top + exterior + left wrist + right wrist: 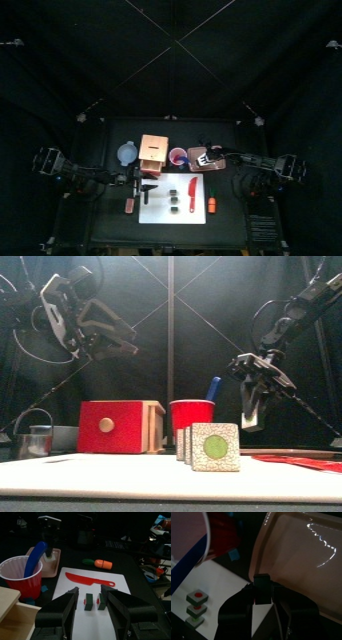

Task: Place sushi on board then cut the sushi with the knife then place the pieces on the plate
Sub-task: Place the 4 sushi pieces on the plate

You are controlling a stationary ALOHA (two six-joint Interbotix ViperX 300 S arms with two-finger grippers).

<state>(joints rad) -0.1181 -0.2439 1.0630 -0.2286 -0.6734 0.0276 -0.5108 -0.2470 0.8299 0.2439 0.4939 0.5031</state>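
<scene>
On the white cutting board [171,215] stand dark green sushi pieces [171,195], seen close up as pieces [211,446] in the front view. A red toy knife [194,190] lies on the board to their right. My right gripper [261,592] is shut on one dark sushi piece [261,582], held just over the pink plate [304,562]. That plate [201,157] sits behind the board. My left gripper [87,594] hangs open above the board's left side, with two pieces [87,602] beyond its jaws.
A red cup [177,155] holding a blue knife [214,388] stands beside the wooden box [154,152] with its red drawer front [107,426]. A blue-grey bowl [127,153] and a metal cutter [38,439] sit at the left. An orange toy [211,205] lies right of the board.
</scene>
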